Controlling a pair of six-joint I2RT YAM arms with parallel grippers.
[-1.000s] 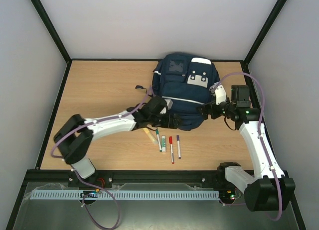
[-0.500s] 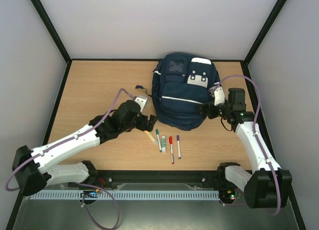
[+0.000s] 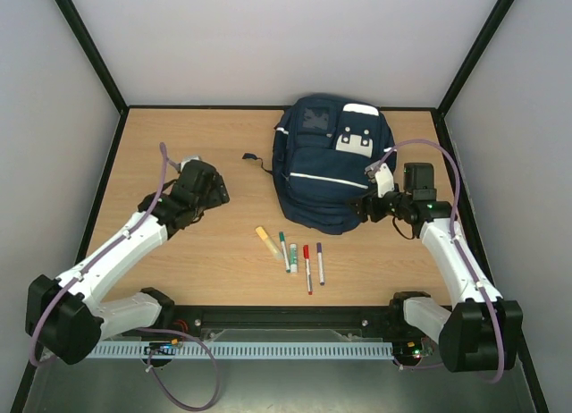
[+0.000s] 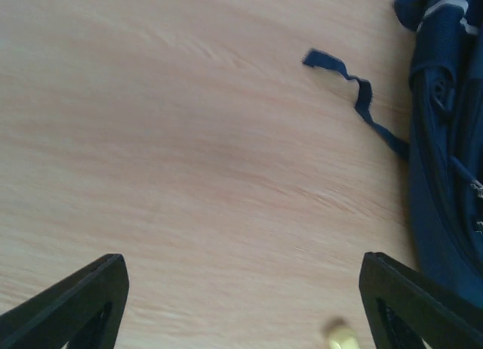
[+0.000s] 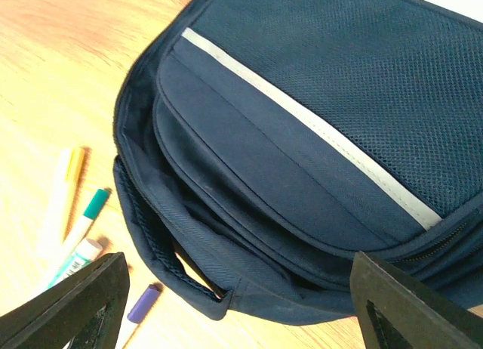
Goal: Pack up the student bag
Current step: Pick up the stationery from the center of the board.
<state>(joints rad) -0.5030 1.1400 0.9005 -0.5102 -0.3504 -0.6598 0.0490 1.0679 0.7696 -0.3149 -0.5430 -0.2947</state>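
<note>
Back from the student bag (image 3: 326,163), which lay at the back middle of the desk (image 3: 179,127), went the left tool (image 3: 213,189), spread apart and empty like the right tool (image 3: 360,207) beside the bag, while the pens (image 3: 306,265) still waited unpacked.

The student bag (image 3: 313,198) is navy with a white stripe (image 3: 331,179) and grey patches (image 3: 356,142).

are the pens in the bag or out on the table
Out: the pens lie on the table just in front of the student bag.
</note>
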